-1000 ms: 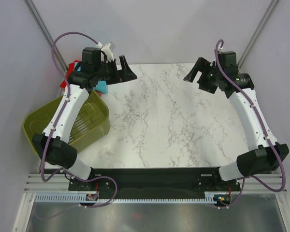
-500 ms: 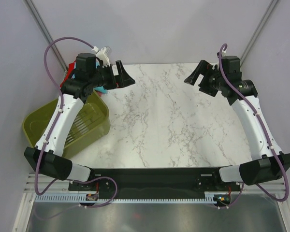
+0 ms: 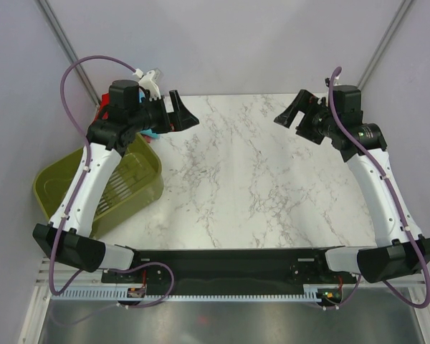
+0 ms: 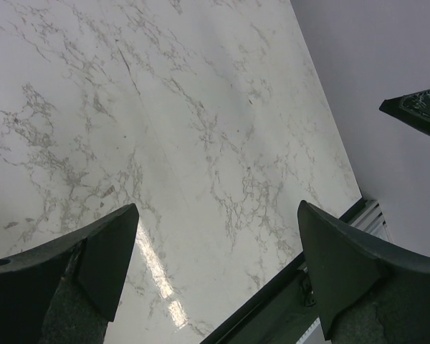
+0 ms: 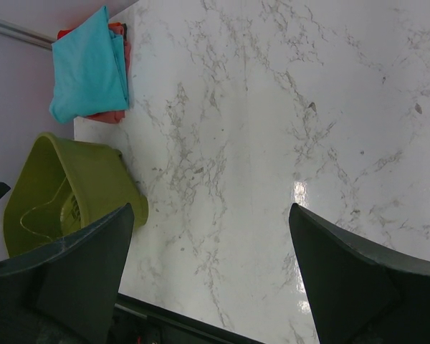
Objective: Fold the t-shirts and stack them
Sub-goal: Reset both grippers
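Both arms hold still above the marble table [image 3: 236, 179], the left gripper [image 3: 180, 113] a little closer to the left edge compared with a second ago, and the right gripper [image 3: 292, 111] slightly farther to the right. Both have their fingers spread wide and carry nothing. The right wrist view shows the turquoise t-shirt [image 5: 89, 64] lying folded on top of the red t-shirt [image 5: 106, 115] at the table's far left corner, just beyond the olive-green basket [image 5: 57, 193]. With the shirts stacked and untouched and the arms holding still, the task looks essentially finished; probably only parking the arms remains.
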Robot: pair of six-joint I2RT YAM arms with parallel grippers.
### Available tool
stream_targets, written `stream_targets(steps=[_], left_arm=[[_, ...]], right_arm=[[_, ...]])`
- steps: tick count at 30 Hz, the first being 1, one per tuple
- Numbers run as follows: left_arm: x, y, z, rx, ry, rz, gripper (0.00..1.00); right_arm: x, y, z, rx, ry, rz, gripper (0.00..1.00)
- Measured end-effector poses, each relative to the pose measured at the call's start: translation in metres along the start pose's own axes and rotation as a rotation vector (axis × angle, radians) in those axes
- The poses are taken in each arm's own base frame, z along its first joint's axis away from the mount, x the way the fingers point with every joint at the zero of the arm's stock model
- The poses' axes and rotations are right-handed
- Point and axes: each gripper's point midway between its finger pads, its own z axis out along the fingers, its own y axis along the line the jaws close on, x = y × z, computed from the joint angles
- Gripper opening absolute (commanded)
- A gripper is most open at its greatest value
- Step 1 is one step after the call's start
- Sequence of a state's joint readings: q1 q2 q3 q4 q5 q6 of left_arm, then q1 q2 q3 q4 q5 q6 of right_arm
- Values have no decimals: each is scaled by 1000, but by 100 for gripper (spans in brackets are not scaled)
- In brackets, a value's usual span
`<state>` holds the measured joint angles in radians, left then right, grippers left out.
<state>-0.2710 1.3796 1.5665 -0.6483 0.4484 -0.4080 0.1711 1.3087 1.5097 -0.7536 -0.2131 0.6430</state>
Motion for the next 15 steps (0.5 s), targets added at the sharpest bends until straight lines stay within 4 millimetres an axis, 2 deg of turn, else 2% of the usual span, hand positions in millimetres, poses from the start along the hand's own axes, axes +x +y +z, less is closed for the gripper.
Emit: stream_targets(steps=[15], left_arm=[[-1, 2, 0, -12, -5, 0, 100]], right_arm=[[-3, 2, 0, -7, -13, -6, 98]])
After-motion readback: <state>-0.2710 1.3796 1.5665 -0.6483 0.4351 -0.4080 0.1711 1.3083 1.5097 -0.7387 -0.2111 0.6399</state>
